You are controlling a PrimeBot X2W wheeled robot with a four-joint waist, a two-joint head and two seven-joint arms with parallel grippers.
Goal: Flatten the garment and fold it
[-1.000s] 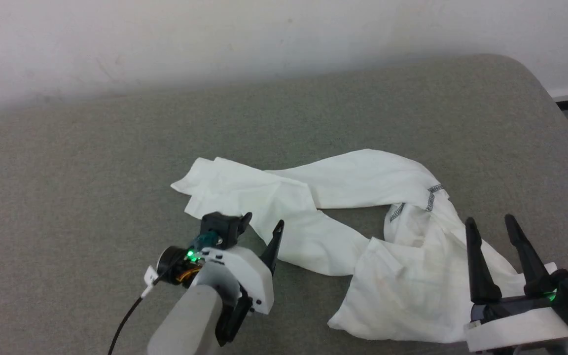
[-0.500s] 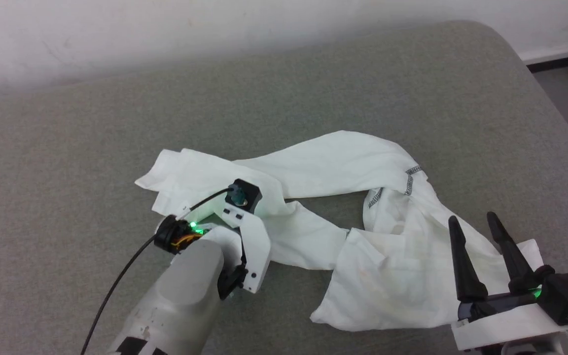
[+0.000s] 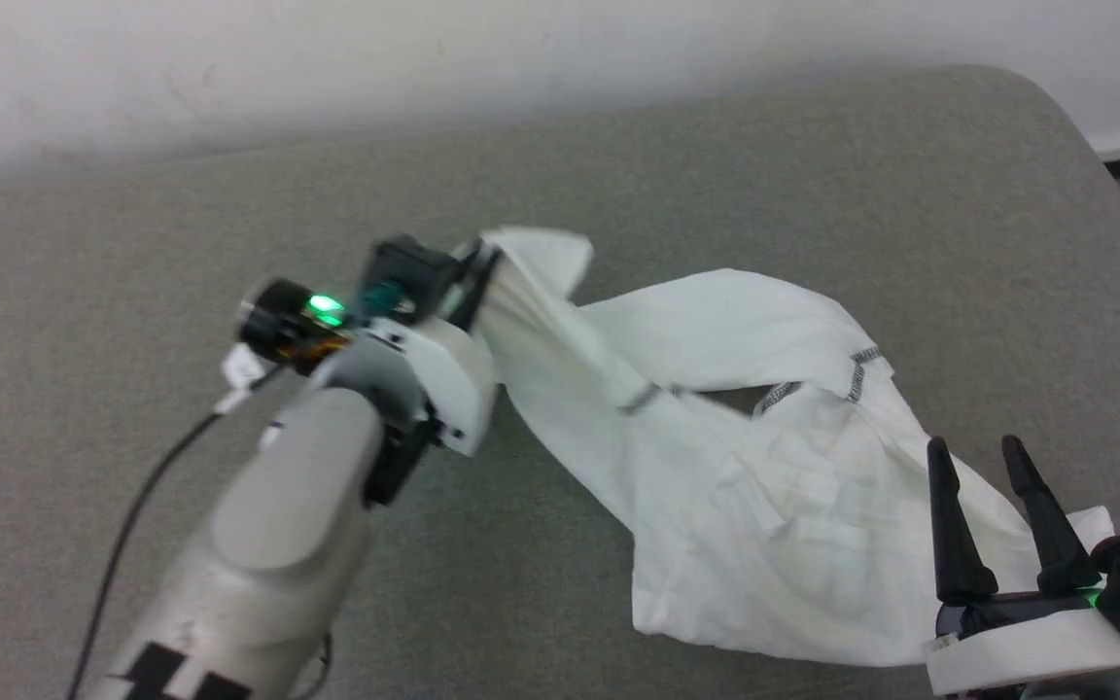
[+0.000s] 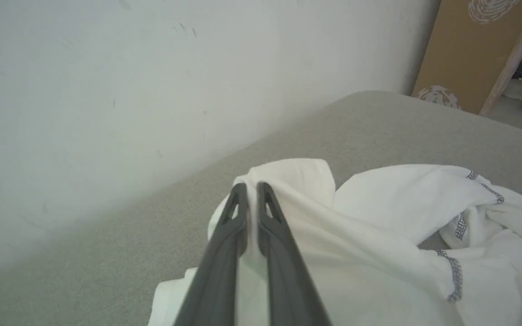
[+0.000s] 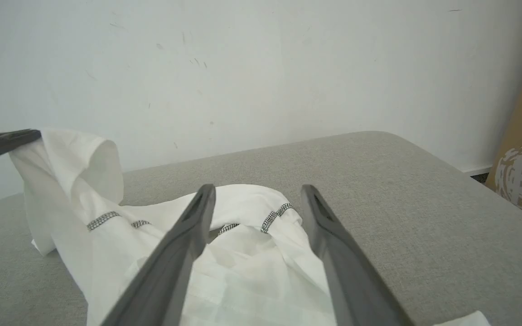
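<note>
The garment, a thin white top, lies crumpled on the grey table. Most of it is heaped toward the near right corner. From that heap a long band of cloth runs back toward the middle of the table and rises off the surface.

The left fingers are pressed together on the raised end of that band and hold it up above the middle of the table, somewhat toward the far edge. Seen along those fingers, a fold of white cloth is pinched between the tips, and a loose flap curls over just beyond them. From there the fabric slopes down to the right, onto the heap.

Dark grey zigzag stitching shows along the seams where the cloth bunches, about halfway between the held end and the near right corner.

The right fingers stand wide apart with nothing between them, over the part of the garment at the near right corner. I can't tell whether they touch the cloth.

A pale wall runs along the far edge of the table. A brown cardboard panel with a printed pattern stands past the far right corner.
</note>
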